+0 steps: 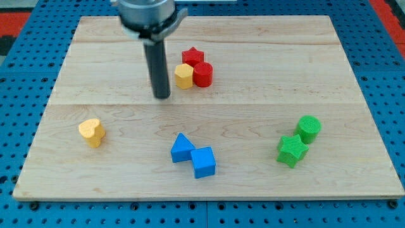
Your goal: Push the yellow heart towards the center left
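Observation:
The yellow heart lies on the wooden board at the view's lower left. My tip rests on the board up and to the right of the heart, well apart from it. Just right of my tip sits a yellow hexagon, touching a red cylinder, with a red star behind them.
A blue triangle and a blue cube sit together at the bottom middle. A green cylinder and a green star sit at the right. The board lies on a blue pegboard.

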Available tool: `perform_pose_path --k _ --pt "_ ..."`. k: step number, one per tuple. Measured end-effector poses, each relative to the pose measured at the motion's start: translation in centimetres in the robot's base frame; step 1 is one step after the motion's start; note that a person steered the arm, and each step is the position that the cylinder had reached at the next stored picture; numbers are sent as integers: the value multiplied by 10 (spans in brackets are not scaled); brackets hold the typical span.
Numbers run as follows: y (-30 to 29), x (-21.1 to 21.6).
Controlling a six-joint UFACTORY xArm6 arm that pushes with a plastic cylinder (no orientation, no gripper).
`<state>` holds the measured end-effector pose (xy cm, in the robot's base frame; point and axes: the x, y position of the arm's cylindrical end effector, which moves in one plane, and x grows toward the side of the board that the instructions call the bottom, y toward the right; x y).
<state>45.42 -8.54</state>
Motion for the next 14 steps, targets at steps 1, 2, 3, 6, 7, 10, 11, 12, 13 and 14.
perform_pose_path --k 1,2,3,6,7,10,11,12,13,14 --pt "-52 84" --pt "-131 104" --pt "-138 71" --pt "16 53" --pt "71 31" --pt "80 51" --pt "10 25" --pt "10 -12" --pt "-4 -5" --pt "-20 38"
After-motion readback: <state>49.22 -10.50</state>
